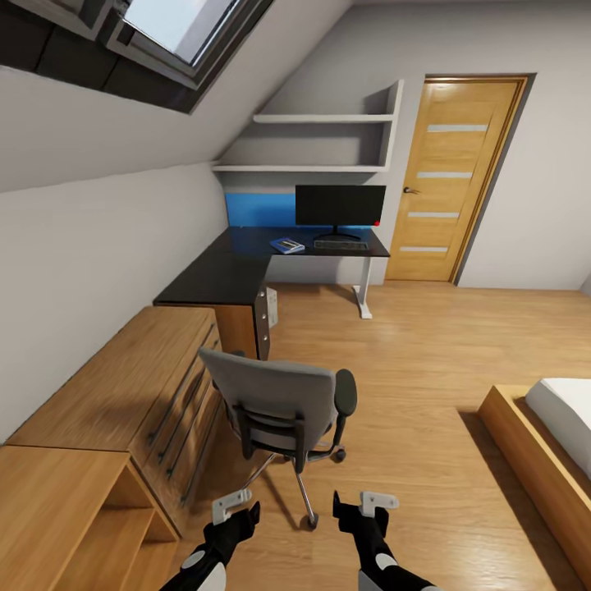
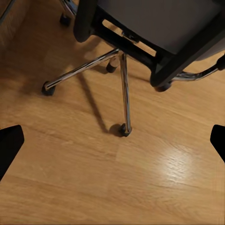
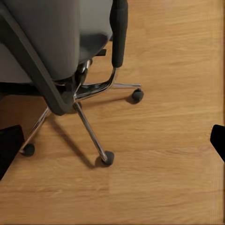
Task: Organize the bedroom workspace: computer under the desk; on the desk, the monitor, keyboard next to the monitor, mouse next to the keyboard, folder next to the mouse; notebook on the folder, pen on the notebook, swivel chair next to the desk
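The grey swivel chair [image 1: 277, 404] stands on the wood floor with its back toward me, well short of the black L-shaped desk [image 1: 220, 277]. On the desk's far wing sit the monitor [image 1: 340, 205], the keyboard [image 1: 340, 245] in front of it, and the blue folder [image 1: 286, 245] to the keyboard's left; what lies on the folder is too small to tell. A pale box, seemingly the computer [image 1: 272, 304], shows under the desk. My left gripper [image 1: 243, 512] and right gripper [image 1: 351, 504] hang open just behind the chair, above its chrome base [image 2: 123, 89] [image 3: 89, 126], holding nothing.
A light wooden drawer chest [image 1: 123, 386] runs along the left wall, close to the chair's left side. A bed frame [image 1: 533, 447] stands at the right. A wooden door [image 1: 451, 180] and wall shelves [image 1: 328, 144] lie beyond the desk. Bare floor stretches between chair and desk.
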